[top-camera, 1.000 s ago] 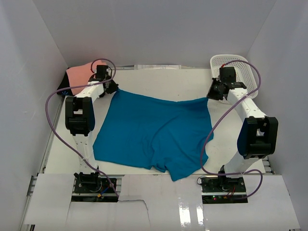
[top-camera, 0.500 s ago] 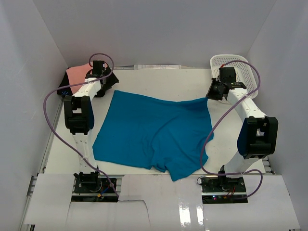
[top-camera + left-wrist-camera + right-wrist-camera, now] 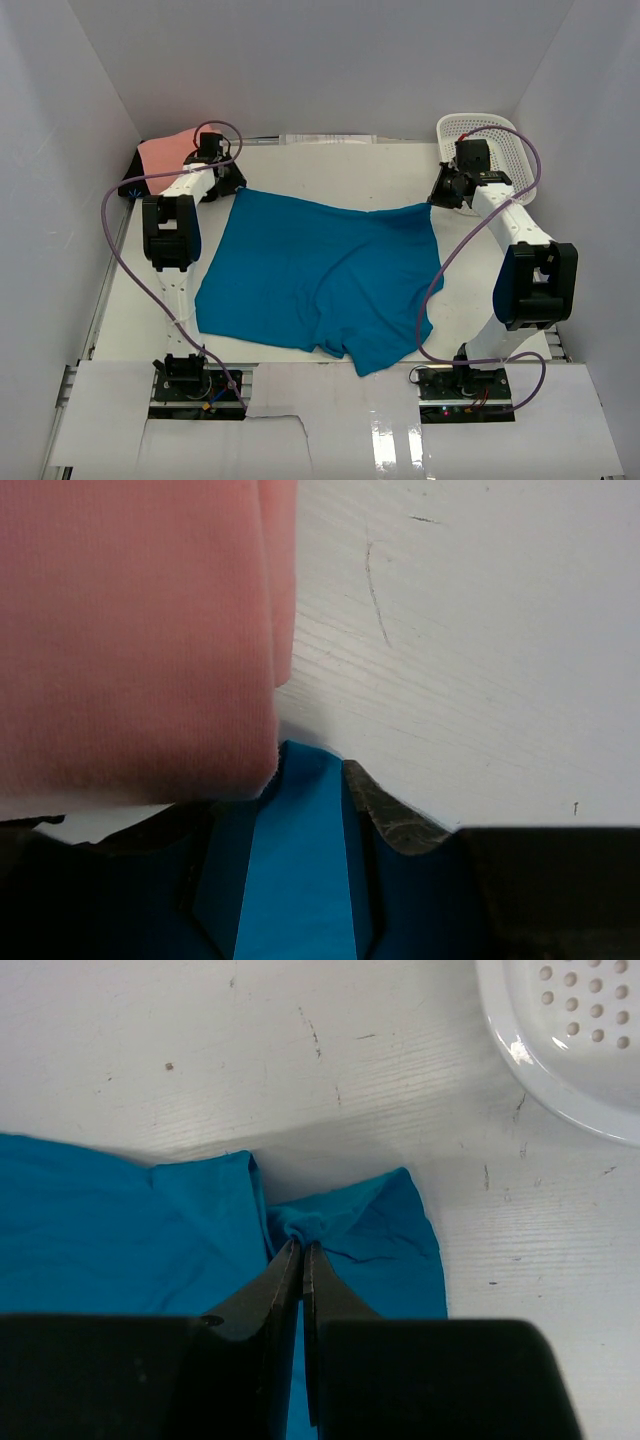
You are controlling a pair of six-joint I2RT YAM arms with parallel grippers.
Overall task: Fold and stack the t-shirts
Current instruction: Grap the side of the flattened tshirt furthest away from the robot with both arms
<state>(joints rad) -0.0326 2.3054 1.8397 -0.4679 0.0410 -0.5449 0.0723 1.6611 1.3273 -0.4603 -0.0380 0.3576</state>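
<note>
Behind both grippers the teal t-shirt [image 3: 320,275] lies spread. The left gripper [image 3: 296,800] has returned to its far corner with jaws apart around the cloth, so a new grasp seems started. The right gripper [image 3: 302,1252] is clamped on the other corner. Just ahead of the left gripper lies the salmon-pink t-shirt [image 3: 130,630], and ahead of the right gripper the basket [image 3: 560,1050]. Bare table [image 3: 340,165] lies between.
</note>
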